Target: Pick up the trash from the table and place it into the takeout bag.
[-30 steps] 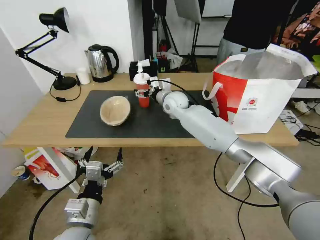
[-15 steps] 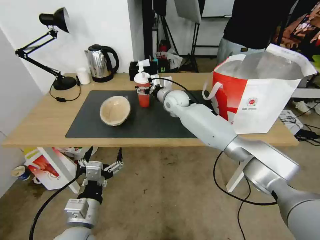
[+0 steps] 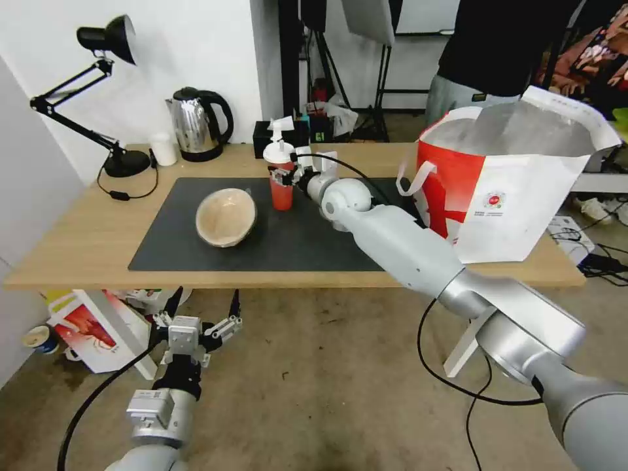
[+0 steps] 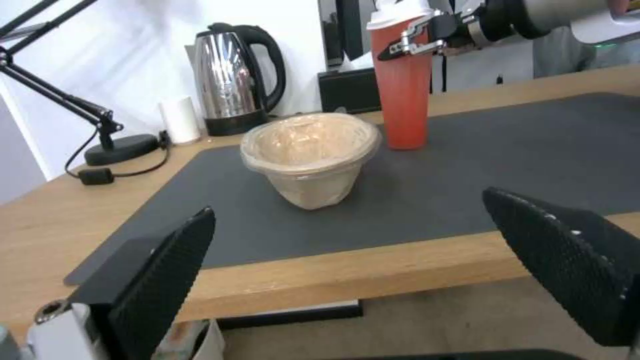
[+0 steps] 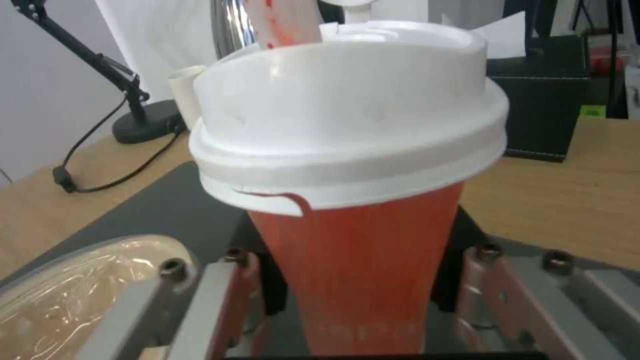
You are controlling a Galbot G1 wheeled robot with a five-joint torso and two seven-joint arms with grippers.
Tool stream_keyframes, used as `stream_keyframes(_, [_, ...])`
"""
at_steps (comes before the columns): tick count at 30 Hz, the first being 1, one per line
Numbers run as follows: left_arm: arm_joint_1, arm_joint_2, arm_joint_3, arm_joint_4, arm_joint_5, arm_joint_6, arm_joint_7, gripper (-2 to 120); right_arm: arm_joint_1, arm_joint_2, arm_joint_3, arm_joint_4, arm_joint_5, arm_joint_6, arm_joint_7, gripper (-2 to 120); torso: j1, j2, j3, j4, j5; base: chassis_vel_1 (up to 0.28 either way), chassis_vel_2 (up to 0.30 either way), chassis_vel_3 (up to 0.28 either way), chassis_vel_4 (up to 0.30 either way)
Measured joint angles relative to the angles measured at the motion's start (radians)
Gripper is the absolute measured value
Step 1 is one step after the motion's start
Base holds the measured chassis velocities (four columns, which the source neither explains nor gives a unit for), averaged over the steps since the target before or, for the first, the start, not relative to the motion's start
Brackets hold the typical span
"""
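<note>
The red drink cup (image 3: 282, 191) with white lid and straw stands upright on the dark mat of the table (image 3: 78, 242). My right gripper (image 3: 282, 176) reaches across from the right and is shut on the cup (image 5: 363, 270) just under its lid, one finger on each side; the cup (image 4: 402, 90) still rests on the mat. A tan paper bowl (image 3: 226, 216) lined with clear film (image 4: 310, 155) sits to the cup's left. The takeout bag (image 3: 517, 190) stands open at the table's right end. My left gripper (image 3: 196, 320) is held open in front of the table's front edge, a little above table height.
A desk lamp (image 3: 124, 160), a steel kettle (image 3: 196, 124), a small white cup (image 3: 163, 149) and a black tissue box (image 3: 281, 134) line the far edge. A red-printed white box (image 3: 91, 327) lies on the floor under the table's left end. A person stands behind the bag.
My right gripper slid a little higher on the red cup and its fingers drew in against it. The cup, the bowl and the left arm stayed put.
</note>
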Motion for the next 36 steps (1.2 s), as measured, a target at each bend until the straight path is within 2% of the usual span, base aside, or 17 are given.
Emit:
stream_keyframes(4, [0.0,0.0,0.0,0.0,0.0,0.0,0.0,100,0.0,-0.008,0.001,0.008,0.003,-0.002,0.001,30,0.0,0.0,0.0,0.0001,0.0,0.0,0.0,0.0,0.0])
stream_keyframes(12, [0.0,0.0,0.0,0.0,0.0,0.0,0.0,100,0.005,-0.04,0.016,0.062,0.021,-0.008,0.02,10,0.0,0.0,0.0,0.0001,0.0,0.0,0.0,0.0,0.0])
stream_keyframes(18, [0.0,0.0,0.0,0.0,0.0,0.0,0.0,100,0.036,-0.067,0.028,0.104,0.038,-0.018,0.039,9,0.0,0.0,0.0,0.0001,0.0,0.0,0.0,0.0,0.0])
stream_keyframes(24, [0.0,0.0,0.0,0.0,0.0,0.0,0.0,100,0.103,-0.142,0.025,0.186,0.086,-0.041,0.08,8,0.0,0.0,0.0,-0.0003,0.0,0.0,0.0,0.0,0.0])
stream_keyframes(32, [0.0,0.0,0.0,0.0,0.0,0.0,0.0,100,0.156,-0.263,0.015,0.379,0.184,-0.071,0.157,8,0.0,0.0,0.0,0.0001,0.0001,0.0,0.0,0.0,0.0])
stream_keyframes(35, [0.0,0.0,0.0,0.0,0.0,0.0,0.0,100,0.175,-0.331,0.021,0.476,0.236,-0.083,0.188,8,0.0,0.0,0.0,-0.0001,0.0002,0.0,0.0,0.0,0.0])
stream_keyframes(36, [0.0,0.0,0.0,0.0,0.0,0.0,0.0,100,0.175,-0.331,0.021,0.476,0.236,-0.083,0.188,8,0.0,0.0,0.0,-0.0001,0.0002,0.0,0.0,0.0,0.0])
